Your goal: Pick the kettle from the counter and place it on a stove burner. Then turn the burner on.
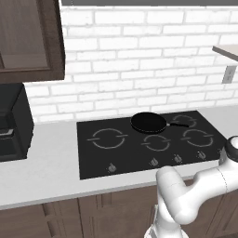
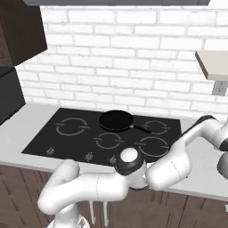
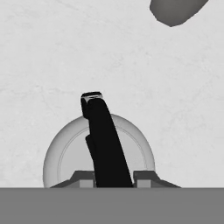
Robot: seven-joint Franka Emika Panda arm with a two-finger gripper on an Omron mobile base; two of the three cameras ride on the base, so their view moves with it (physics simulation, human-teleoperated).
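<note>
The kettle (image 3: 65, 157) is seen from straight above in the hand view, a shiny silver-grey dome on the pale counter (image 3: 131, 65). Its dark arched handle (image 3: 103, 135) runs between my gripper's (image 3: 113, 177) two tips, which are shut on it. In the right base view a slice of the kettle (image 2: 222, 167) shows at the right edge, on the counter (image 2: 207, 180) to the right of the cooktop. The stove burner (image 1: 108, 138) (image 2: 72, 126) is the widest ring, bare, at the cooktop's left.
A black frying pan (image 1: 148, 122) (image 2: 116, 120) sits on the rear middle of the cooktop. Knobs (image 1: 111, 168) line its front edge. A dark appliance (image 1: 14, 125) stands at the far left. A grey rounded shape (image 3: 175, 11) lies past the kettle.
</note>
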